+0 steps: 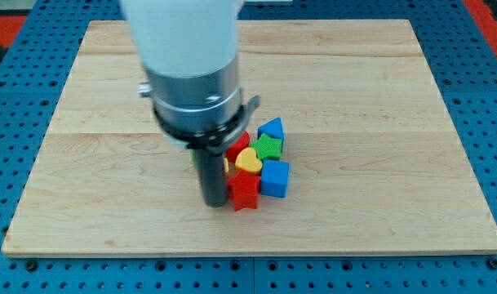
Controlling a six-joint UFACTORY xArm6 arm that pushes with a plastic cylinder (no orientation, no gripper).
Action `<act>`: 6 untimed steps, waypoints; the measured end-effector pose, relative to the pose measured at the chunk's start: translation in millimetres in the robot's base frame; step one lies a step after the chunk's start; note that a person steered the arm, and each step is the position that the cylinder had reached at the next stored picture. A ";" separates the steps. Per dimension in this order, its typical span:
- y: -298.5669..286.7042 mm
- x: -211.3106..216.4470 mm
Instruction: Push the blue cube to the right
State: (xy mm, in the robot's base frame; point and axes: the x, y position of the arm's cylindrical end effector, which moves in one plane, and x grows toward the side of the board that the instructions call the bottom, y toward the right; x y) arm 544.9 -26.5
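Note:
The blue cube (pixel 275 178) sits on the wooden board (pixel 379 122), at the right of a tight cluster of blocks just below the view's middle. My tip (pixel 214 202) rests on the board at the cluster's left side, right beside the red star (pixel 244 192), which lies between my tip and the blue cube. A yellow heart (pixel 249 160) sits above the star, a green block (pixel 269 148) above the cube, a blue triangular block (pixel 272 129) at the top, and a red block (pixel 237 147) partly behind the rod.
The large white and grey arm housing (pixel 191 73) hides the board's upper left centre and part of the cluster. A small yellow piece (pixel 226 166) peeks out beside the rod. A blue pegboard (pixel 477 49) surrounds the board.

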 end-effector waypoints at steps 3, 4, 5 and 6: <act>73.3 -49.4; 146.8 -55.0; 205.0 -57.2; 196.9 -76.4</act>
